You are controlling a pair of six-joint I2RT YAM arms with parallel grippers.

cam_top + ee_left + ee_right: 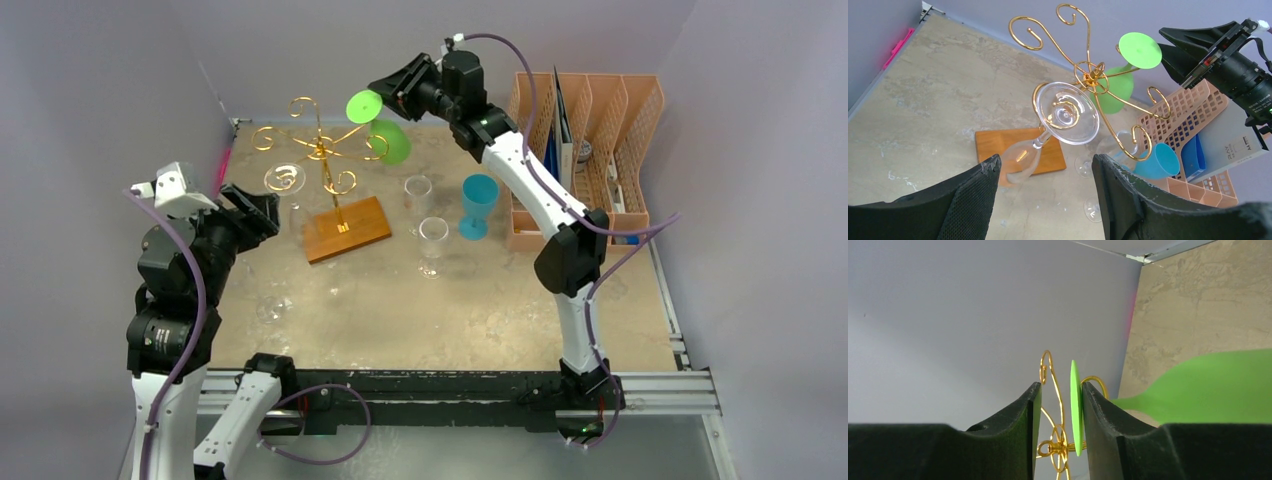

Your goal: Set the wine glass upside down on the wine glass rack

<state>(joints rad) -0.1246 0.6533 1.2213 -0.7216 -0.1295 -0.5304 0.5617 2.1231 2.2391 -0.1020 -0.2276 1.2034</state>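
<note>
Fingers (1105, 430) of the right gripper (1062, 387) are sitting slightly parted around the green wine glass (392, 142) foot, letting a wine glass rack (322, 150) curl carry it bowl-down, while the left gripper (1046, 157) is idling wide, empty.

The rack (322, 160) is thin gold wire, polished metal that catches the light. Its base (346, 229) is smooth brown wood with a slight sheen. At the rack's right side, the green wine glass (390, 142) looks like opaque plastic, satin rather than shiny. A clear glass (1068, 114) at the rack's left is transparent and glossy. Further right of the rack, the blue goblet (479, 200) seems translucent plastic and the orange organiser (640, 110) perforated plastic. The worktop (450, 310) is mottled beige, stone-like, matt and scuffed. The left end effector (1045, 165) has matt black fingers with a fine mesh grain; the right end effector (1062, 386) has smooth matt black ones.
</note>
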